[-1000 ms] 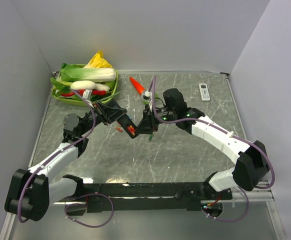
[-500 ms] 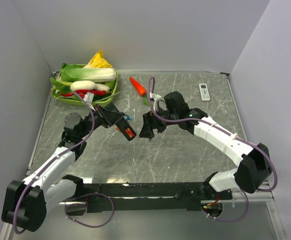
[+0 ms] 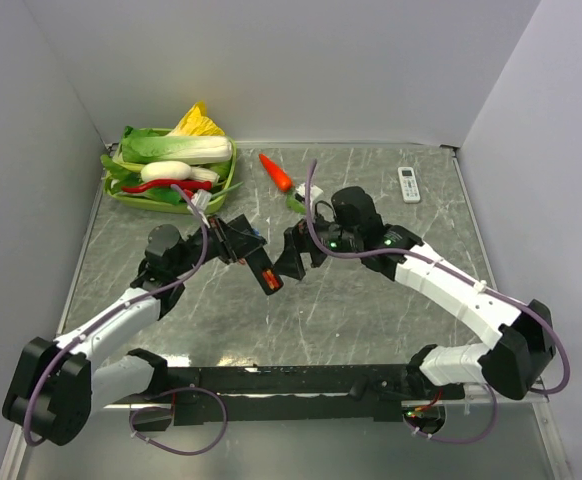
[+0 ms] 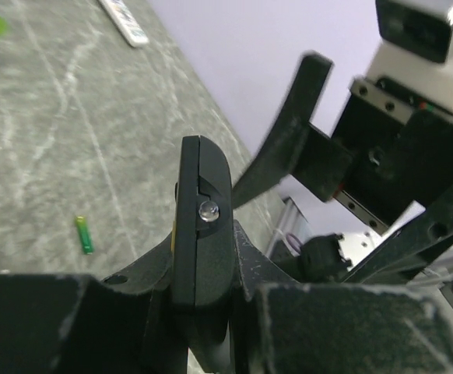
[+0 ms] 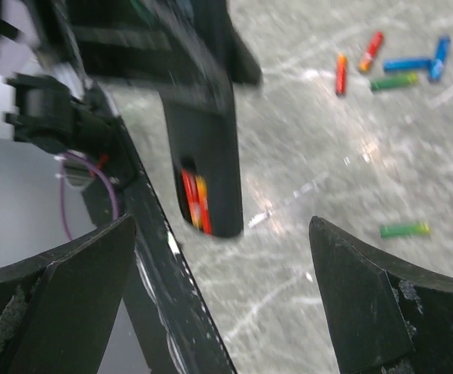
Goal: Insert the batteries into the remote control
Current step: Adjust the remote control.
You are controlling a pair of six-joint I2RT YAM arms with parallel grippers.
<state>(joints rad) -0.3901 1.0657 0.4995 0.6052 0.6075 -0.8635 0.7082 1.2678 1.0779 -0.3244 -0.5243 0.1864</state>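
My left gripper (image 3: 254,262) is shut on the black remote control (image 3: 264,272) and holds it tilted above the table's middle. In the left wrist view the remote control (image 4: 201,210) stands edge-on between that gripper's (image 4: 203,261) fingers. Red and orange batteries (image 5: 194,204) sit in its open compartment. My right gripper (image 3: 293,262) hangs just right of the remote, open, with nothing between its fingers (image 5: 79,288). Several loose batteries (image 5: 394,81) in orange, red, blue and green lie on the table beyond. One green battery (image 5: 403,229) lies apart, also seen from the left wrist (image 4: 83,234).
A green tray (image 3: 121,192) of vegetables stands at the back left. An orange carrot (image 3: 276,172) lies behind the grippers. A short white remote (image 3: 409,184) lies at the back right. Grey walls close in the table on three sides.
The right gripper has opened wide and drawn back a little from the remote. The left arm has shifted the remote slightly toward the near edge.
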